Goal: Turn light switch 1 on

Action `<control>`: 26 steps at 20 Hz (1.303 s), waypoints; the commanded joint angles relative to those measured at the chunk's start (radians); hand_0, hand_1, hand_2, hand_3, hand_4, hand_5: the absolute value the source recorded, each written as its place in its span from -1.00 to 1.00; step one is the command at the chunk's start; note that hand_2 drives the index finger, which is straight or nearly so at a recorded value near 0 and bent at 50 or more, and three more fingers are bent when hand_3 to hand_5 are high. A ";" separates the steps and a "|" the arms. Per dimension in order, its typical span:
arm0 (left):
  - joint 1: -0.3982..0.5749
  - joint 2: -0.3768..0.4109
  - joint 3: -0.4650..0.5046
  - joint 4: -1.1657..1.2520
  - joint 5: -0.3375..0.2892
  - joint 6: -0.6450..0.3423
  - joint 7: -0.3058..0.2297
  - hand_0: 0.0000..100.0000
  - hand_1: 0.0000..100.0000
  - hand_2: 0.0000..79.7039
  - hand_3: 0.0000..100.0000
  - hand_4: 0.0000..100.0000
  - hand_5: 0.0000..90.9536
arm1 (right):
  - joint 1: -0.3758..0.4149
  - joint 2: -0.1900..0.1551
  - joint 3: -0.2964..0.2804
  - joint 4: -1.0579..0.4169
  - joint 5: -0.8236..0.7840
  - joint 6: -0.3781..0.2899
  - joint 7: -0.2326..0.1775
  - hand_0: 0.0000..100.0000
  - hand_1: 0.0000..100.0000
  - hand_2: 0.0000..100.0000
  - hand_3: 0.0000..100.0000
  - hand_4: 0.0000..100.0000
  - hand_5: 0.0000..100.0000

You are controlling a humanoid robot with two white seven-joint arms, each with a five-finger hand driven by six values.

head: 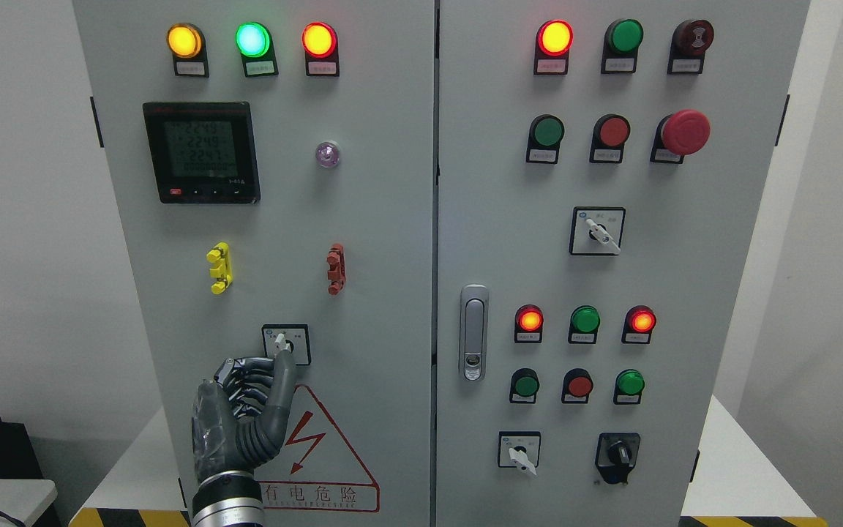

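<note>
Small rotary switch (pixel 285 344) low on the cabinet's left door (pixel 275 219), above the warning triangle. Stiff, light plastic knob; best pinched across its white lever. Left hand (pixel 242 417) just below, fingers (pixel 284 366) loosely curled, seemingly touching, gripping nothing.

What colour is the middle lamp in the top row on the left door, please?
Green, lit; the lamp shows in the head view.

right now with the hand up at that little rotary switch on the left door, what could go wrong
The left hand has only a fingertip at the small selector switch, so it might slip off the knob without turning it. The knob sits in a small square plate; a loose push could turn it too far or not far enough. The fingers also hide part of the warning triangle, making contact hard to judge.
</note>
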 commanded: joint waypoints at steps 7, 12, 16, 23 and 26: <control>-0.016 0.000 0.000 -0.001 -0.001 0.042 0.003 -0.54 -0.19 0.29 0.46 0.59 0.70 | 0.001 0.000 0.017 0.000 -0.025 0.000 0.000 -0.76 -0.22 -1.00 -1.00 -1.00 -1.00; -0.036 0.000 -0.002 -0.001 -0.001 0.045 0.001 -0.54 -0.19 0.30 0.47 0.59 0.70 | 0.001 0.000 0.017 0.000 -0.025 0.001 0.000 -0.76 -0.22 -1.00 -1.00 -1.00 -1.00; -0.038 0.000 -0.002 -0.001 -0.001 0.070 0.003 -0.54 -0.20 0.31 0.47 0.60 0.71 | 0.001 0.000 0.017 0.000 -0.025 0.000 0.000 -0.76 -0.22 -1.00 -1.00 -1.00 -1.00; -0.039 0.000 -0.020 0.001 0.001 0.083 0.001 -0.53 -0.27 0.37 0.51 0.62 0.71 | 0.001 -0.001 0.017 0.000 -0.025 0.000 0.000 -0.76 -0.22 -1.00 -1.00 -1.00 -1.00; -0.038 0.000 -0.023 0.001 0.001 0.085 0.001 -0.53 -0.28 0.39 0.53 0.63 0.71 | -0.001 0.000 0.017 0.000 -0.025 0.001 0.000 -0.76 -0.22 -1.00 -1.00 -1.00 -1.00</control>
